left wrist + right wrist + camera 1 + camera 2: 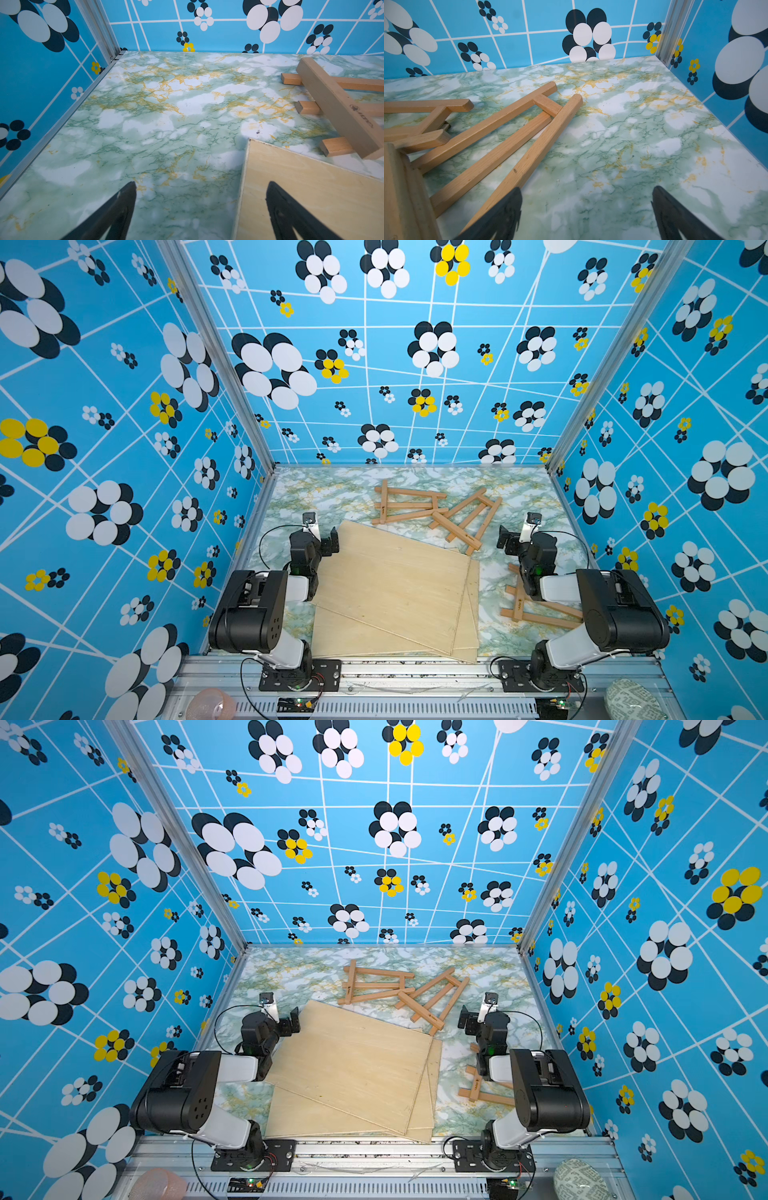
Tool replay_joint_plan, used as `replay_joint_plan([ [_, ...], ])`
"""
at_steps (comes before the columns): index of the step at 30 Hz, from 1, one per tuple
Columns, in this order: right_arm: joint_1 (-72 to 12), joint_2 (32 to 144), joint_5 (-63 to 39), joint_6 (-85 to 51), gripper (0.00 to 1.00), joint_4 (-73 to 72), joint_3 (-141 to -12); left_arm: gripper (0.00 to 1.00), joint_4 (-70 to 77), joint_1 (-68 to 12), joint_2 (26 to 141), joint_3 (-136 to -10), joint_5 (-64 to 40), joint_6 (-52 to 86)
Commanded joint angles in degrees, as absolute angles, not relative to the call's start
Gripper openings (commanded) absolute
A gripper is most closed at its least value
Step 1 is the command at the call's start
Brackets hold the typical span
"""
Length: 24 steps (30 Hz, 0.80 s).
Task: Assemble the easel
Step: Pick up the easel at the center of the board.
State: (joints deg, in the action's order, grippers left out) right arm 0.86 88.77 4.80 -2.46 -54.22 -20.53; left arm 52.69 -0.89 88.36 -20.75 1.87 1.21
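Three easels (411,492) flat, apart from both spread jaws

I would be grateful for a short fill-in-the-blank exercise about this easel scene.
The left pincer and right pincer both stand ____, holding nothing.
The plywood boards lie ____ the left arm and the right arm.
____ wooden easels lie on the table.
Missing words: open; between; three.
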Motion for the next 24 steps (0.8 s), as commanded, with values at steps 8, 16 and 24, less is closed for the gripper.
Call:
replay_joint_plan([
  [8,0.9,89.1,4.1,-2.1,0.99,-53.6,-21.7,0.99,52.4,-1.1,88.6,-22.1,1.0,0.6],
  [16,0.9,89.2,2.2,-1.5,0.99,-54.4,-21.3,0.99,52.4,-1.1,88.7,-22.0,1.1,0.5],
  [24,0.9,89.2,1.7,-1.3,0.99,-54.4,-21.3,0.99,52.5,-1.1,88.6,-22.1,1.0,0.6],
])
